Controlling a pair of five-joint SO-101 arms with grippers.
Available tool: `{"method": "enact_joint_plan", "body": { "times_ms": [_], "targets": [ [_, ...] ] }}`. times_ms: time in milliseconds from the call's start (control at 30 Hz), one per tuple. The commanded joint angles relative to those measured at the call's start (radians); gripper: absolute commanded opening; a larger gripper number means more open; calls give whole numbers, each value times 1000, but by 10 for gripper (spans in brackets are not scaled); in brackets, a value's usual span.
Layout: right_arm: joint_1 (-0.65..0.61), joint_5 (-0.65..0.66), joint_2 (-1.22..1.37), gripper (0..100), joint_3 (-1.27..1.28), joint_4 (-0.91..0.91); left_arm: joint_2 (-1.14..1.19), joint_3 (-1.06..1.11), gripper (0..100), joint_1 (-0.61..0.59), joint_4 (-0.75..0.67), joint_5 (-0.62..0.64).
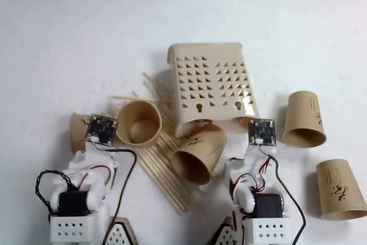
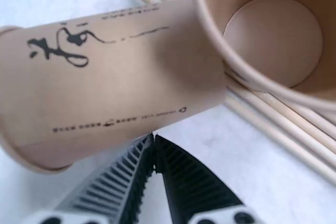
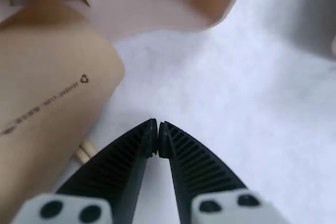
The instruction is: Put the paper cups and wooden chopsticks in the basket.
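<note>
Behind the basket (image 1: 212, 84), we see the white table (image 1: 86, 38) run to its far edge. Left of the basket, our left gripper (image 2: 154, 153) sits pinched together on nothing, just beside a lying paper cup (image 2: 105, 77). Our right gripper (image 3: 157, 137), likewise closed, sits before the basket beside a second cup (image 3: 47, 103). Chopsticks (image 1: 160, 173) crowd between.

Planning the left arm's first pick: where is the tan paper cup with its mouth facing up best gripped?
Probably the rim of the tan paper cup, from above, straddling its wall: the mouth opens upward, leaving the rim exposed. The shut left gripper must open first.
</note>
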Motion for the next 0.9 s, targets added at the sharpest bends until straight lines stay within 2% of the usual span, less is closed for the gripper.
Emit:
{"method": "enact_joint_plan", "body": {
  "times_ms": [0, 133, 233, 433, 500, 633, 867],
  "targets": [
    [1, -5, -10, 22, -55, 5, 1, -5, 25, 10, 5, 9],
    [76, -5, -10, 22, -206, -16, 1, -5, 25, 10, 5, 9],
    [81, 35, -10, 21, -255, -76, 1, -5, 25, 10, 5, 9],
    [77, 451, -5, 21, -344, -147, 1, -5, 25, 10, 5, 9],
    [76, 526, -2, 26, -379, -147, 1, -5, 25, 10, 5, 9],
    [44, 638, 15, 122, -417, -131, 1, -5, 25, 10, 5, 9],
    [41, 839, 240, 262, -423, -194, 1, -5, 25, 8, 5, 8]
  ]
}}
